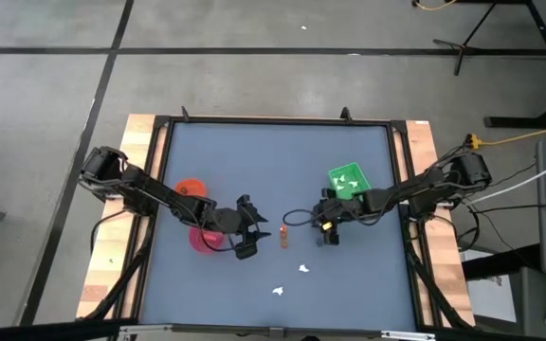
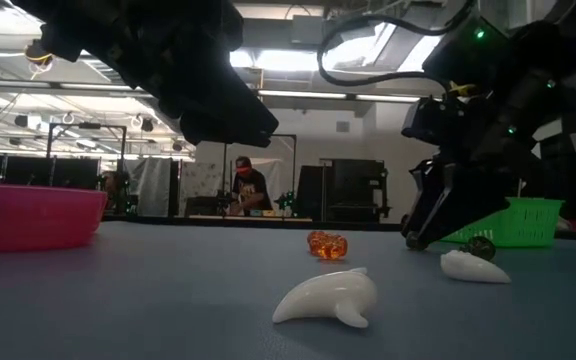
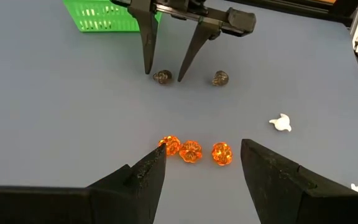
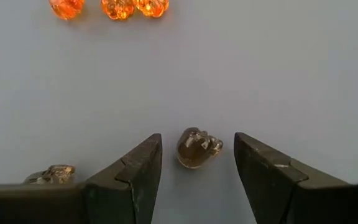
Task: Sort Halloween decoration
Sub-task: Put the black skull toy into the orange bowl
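Three orange pumpkin pieces lie in a row on the table, just beyond my open left gripper, which hovers near the table's middle. My right gripper is open and low over the table. Its fingers stand on either side of a dark roundish piece without touching it. A second dark piece lies beside that one. White irregular pieces lie nearer the table's near edge.
The green square tray sits behind my right gripper and holds white bits. A pink bowl lies under my left arm, with an orange bowl farther back. A person stands in the room beyond the table.
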Controlling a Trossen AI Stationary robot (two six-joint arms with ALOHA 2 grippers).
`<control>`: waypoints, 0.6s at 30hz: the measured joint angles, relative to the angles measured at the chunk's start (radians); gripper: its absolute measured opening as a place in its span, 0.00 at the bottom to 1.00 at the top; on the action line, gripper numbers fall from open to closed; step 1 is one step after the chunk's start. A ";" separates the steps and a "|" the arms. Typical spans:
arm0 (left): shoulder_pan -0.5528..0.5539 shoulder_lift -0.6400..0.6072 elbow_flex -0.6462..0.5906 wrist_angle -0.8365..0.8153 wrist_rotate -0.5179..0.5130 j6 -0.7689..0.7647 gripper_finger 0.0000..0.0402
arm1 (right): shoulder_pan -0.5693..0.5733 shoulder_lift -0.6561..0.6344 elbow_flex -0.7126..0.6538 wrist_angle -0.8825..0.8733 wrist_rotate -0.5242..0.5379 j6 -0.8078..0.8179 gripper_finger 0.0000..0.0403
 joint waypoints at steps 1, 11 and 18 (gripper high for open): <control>0.000 0.000 0.000 0.000 0.000 0.000 0.48 | 0.000 0.005 0.000 0.000 0.000 0.000 0.49; -0.001 0.000 0.000 -0.001 0.024 0.000 0.48 | 0.000 0.048 0.003 0.018 -0.015 0.001 0.49; 0.000 0.000 0.000 -0.001 0.025 0.000 0.48 | 0.000 0.050 0.002 0.024 -0.018 0.000 0.40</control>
